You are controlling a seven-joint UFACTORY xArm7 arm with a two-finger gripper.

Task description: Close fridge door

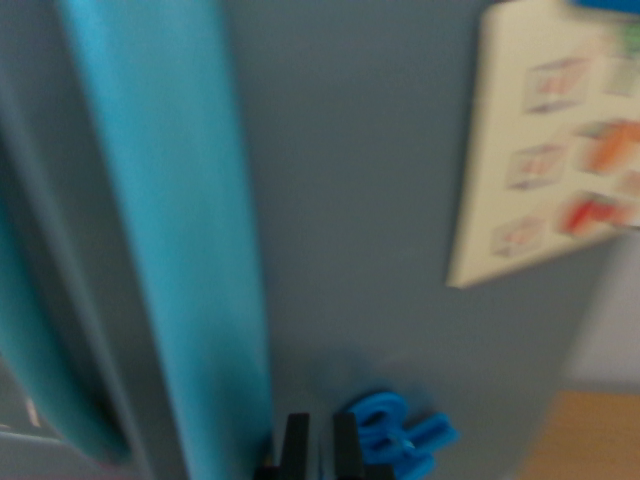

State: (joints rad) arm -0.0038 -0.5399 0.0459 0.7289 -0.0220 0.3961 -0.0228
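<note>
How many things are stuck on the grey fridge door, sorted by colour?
Blue magnet pieces low on the door: 1 cluster; too blurred to separate
Cream picture card: 1
Blue item at the top edge: 1, cut off
Total: 3

We face the fridge door point(380, 200) close up, and it fills most of the wrist view. A vertical handle point(175, 230) runs down the door toward the wrist view's left. A printed card point(545, 150) sits on the door near its upper right corner. Low on the door, a small magnet point(400, 435) is stuck just to the right of our hand point(320, 445), which stands at the bottom edge between handle and magnet.
</note>
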